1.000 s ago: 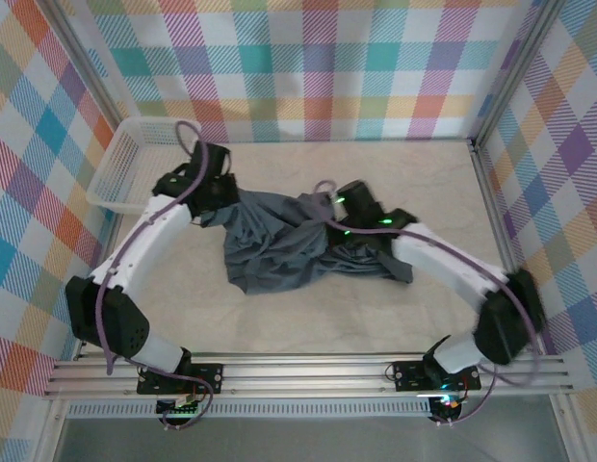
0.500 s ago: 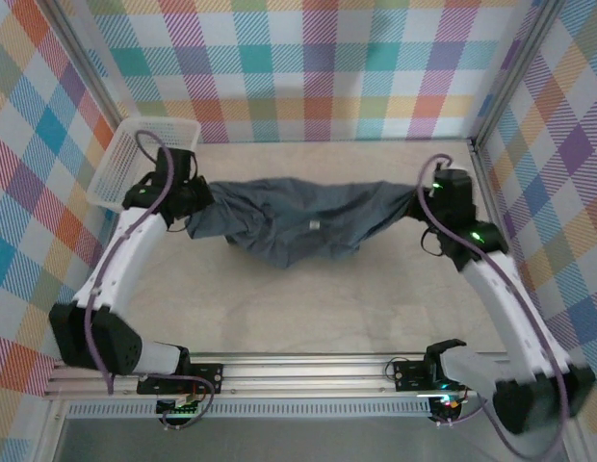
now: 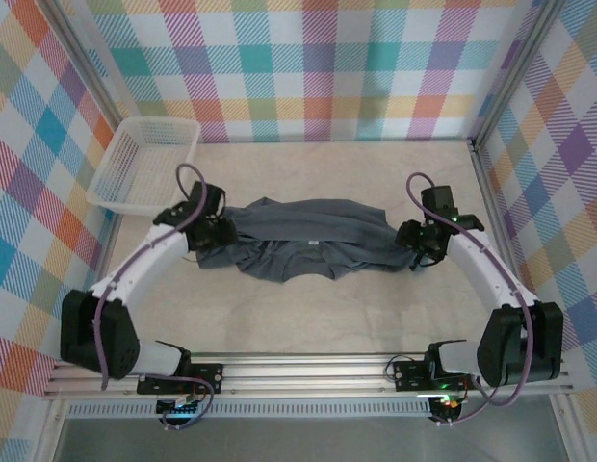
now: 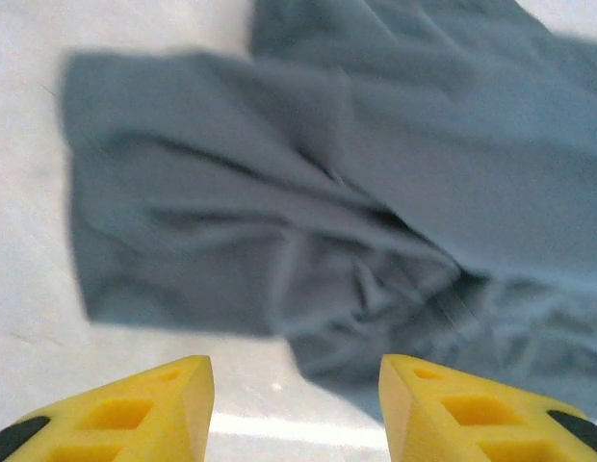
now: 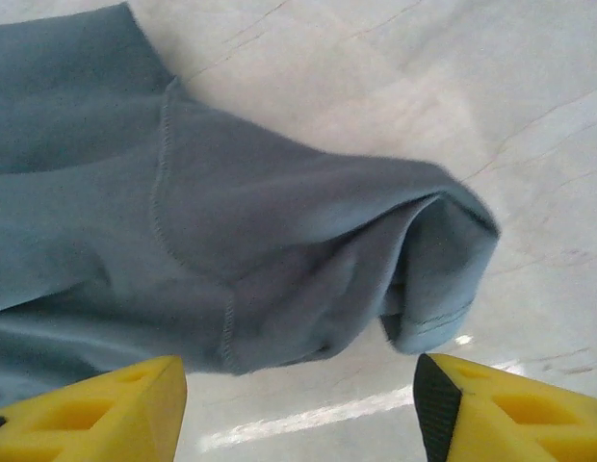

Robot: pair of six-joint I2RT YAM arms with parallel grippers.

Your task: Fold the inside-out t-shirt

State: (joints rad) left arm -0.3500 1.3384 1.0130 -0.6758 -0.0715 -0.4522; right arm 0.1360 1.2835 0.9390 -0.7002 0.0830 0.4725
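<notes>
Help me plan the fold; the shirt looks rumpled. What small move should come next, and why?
Probably close the right gripper on the sleeve before it and tug outward: the t-shirt lies wrinkled, and the left gripper stands open too, holding nothing.

Basket [image 3: 144,166]: white plastic with lots of little holes. It sits on the table, back and to the left of the left claw [image 3: 214,231], close beside it.
Table [image 3: 376,308]: creamy white, with thin lines like stone. It lies under both claws, and a bare bit shows just past the right claw [image 3: 415,246].
Walls [image 3: 318,67]: squares of pink, blue, green and orange. They stand far behind the claws and out to both sides.
Rail [image 3: 308,377]: shiny silver metal. It runs along the near edge of the table.
</notes>
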